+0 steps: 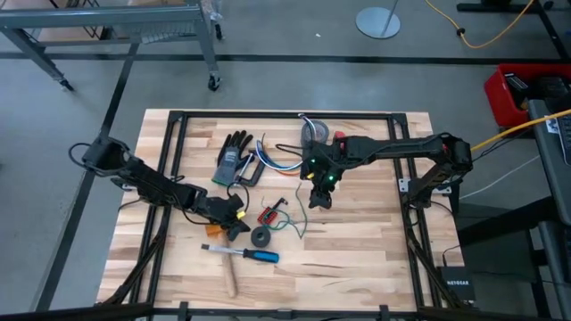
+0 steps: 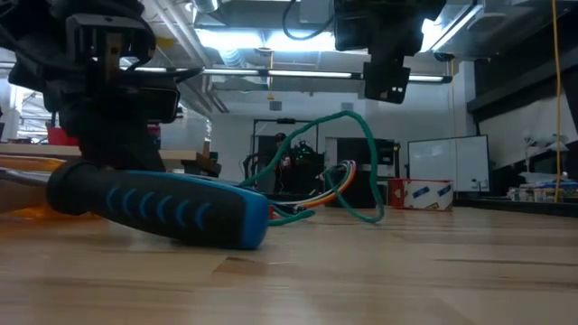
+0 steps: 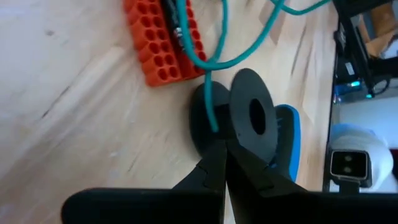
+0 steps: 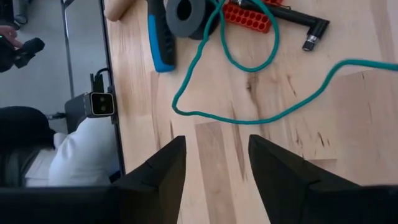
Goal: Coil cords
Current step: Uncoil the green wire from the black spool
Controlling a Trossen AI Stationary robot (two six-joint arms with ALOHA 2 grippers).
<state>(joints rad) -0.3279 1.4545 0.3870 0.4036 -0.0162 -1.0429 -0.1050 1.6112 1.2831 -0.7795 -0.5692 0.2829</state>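
Observation:
A green cord lies in loose loops on the wooden table; it also shows in the right wrist view and arches up in the low view. One end of it runs to a black tape roll beside an orange connector block. Blue, white and orange strands lie by a dark glove. My left gripper is shut, its tips at the black roll's side. My right gripper is open and empty, raised above the green cord. My left gripper's shut fingertips stand at the near side of the black roll, coming in low along the table from its left. I cannot tell whether they touch it. The roll rests on the table.
A blue-handled screwdriver and a wooden-handled hammer lie near the front. A grey tape roll sits at the back. A black metal frame borders the tabletop. Bare wood lies right of the right gripper.

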